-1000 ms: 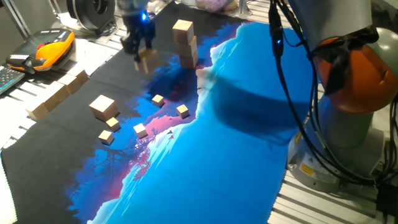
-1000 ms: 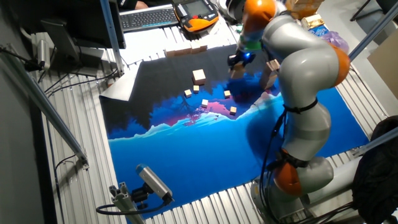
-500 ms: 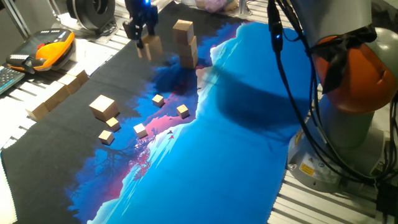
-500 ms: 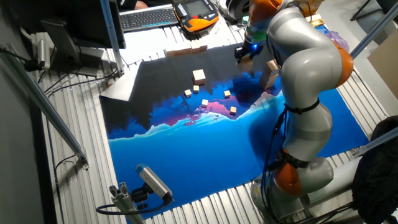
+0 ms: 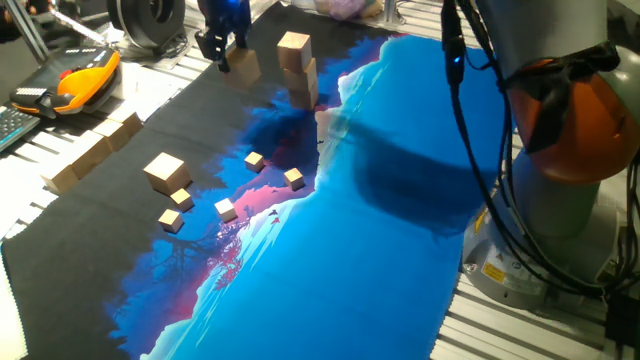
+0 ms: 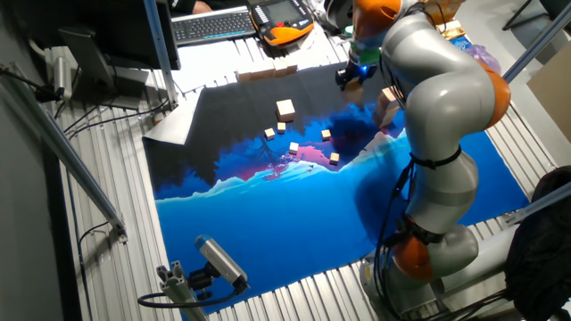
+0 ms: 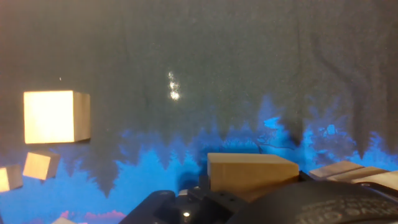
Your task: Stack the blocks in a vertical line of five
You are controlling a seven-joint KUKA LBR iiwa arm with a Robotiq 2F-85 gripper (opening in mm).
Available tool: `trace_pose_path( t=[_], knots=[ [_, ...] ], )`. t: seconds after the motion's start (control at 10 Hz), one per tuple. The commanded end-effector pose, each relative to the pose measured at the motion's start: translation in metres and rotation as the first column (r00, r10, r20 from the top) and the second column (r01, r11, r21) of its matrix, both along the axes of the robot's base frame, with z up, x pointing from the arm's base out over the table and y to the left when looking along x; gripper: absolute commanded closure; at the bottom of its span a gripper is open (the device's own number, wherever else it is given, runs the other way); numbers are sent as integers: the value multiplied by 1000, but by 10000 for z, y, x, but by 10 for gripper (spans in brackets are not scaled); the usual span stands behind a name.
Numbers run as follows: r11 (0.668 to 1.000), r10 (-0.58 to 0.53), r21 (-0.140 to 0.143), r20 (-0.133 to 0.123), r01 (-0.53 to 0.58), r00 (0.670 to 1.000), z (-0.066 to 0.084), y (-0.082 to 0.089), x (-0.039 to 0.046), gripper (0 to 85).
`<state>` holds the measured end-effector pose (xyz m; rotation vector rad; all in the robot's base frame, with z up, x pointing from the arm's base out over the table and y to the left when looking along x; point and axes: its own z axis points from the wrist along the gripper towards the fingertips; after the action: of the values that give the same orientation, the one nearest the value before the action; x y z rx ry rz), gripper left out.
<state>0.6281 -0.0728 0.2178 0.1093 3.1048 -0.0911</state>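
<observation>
My gripper (image 5: 226, 48) is shut on a light-tan block (image 5: 244, 66) and holds it in the air, left of and about level with the top of a stack. The stack (image 5: 300, 74) is three blocks high and stands on the blue part of the mat. In the other fixed view the gripper (image 6: 350, 75) is left of the stack (image 6: 389, 103). A loose block (image 5: 165, 170) lies at the left and also shows in the other fixed view (image 6: 285, 109). In the hand view the held block (image 7: 251, 173) is at the bottom centre and the loose block (image 7: 55, 116) at the left.
Several tiny wooden cubes (image 5: 254, 160) lie scattered on the mat between the loose block and the stack. Long wooden bars (image 5: 95, 150) lie at the left edge. An orange pendant (image 5: 80, 78) and a keyboard sit beyond the mat. The arm's base (image 5: 560, 150) stands at the right.
The gripper has risen with the block and moved away from the mat's surface, toward the far edge. The stack and loose block have not moved.
</observation>
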Motion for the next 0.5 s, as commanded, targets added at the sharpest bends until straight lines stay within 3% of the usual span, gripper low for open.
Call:
trace_pose_path(
  t=[0.0,0.4],
  knots=[
    [1000,0,2,1,0,1000,3,0,0,850],
    [1000,6,-11,-21,-6,1000,3,0,0,850]
  ],
)
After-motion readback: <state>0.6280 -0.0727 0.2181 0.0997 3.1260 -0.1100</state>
